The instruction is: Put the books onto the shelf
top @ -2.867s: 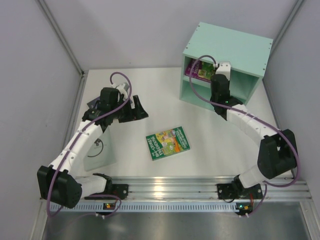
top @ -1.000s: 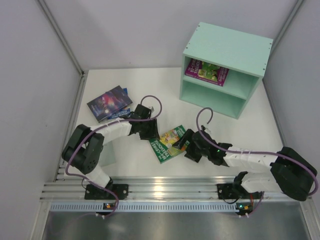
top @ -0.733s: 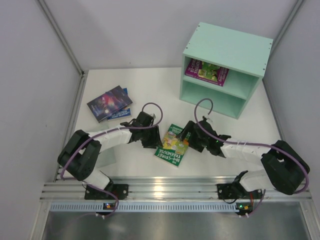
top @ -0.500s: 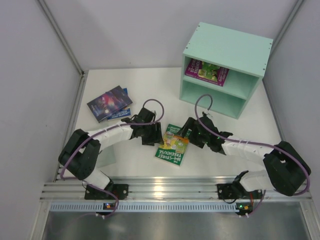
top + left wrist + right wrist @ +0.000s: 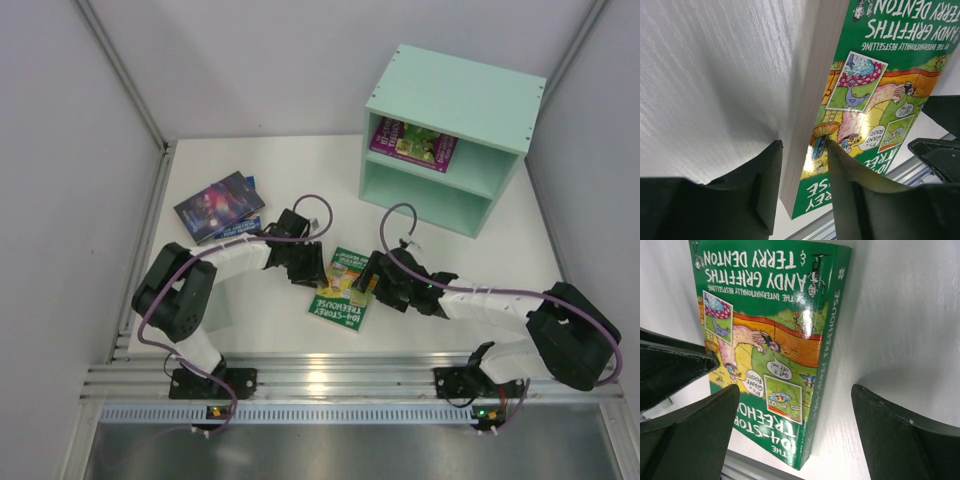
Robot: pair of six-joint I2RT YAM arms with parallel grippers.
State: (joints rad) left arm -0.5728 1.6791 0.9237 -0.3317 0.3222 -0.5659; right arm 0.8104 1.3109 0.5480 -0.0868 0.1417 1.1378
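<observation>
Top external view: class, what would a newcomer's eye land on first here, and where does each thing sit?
The bright green book mid-table stands out, with both arms bent in on it. The left pincer straddles its page edge, and the right pincer stands open wide around its spine side. At the back right, the mint-green shelf holds a purple-and-green book in its upper compartment.

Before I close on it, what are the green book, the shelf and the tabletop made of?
The green book: paperback, glossy card cover showing glare, matte off-white paper pages. The shelf: probably painted wood or board, flat matte mint, fastener dots along edges. The tabletop: white, fine streaked grain, soft sheen; laminate or coated board, unclear.
</observation>
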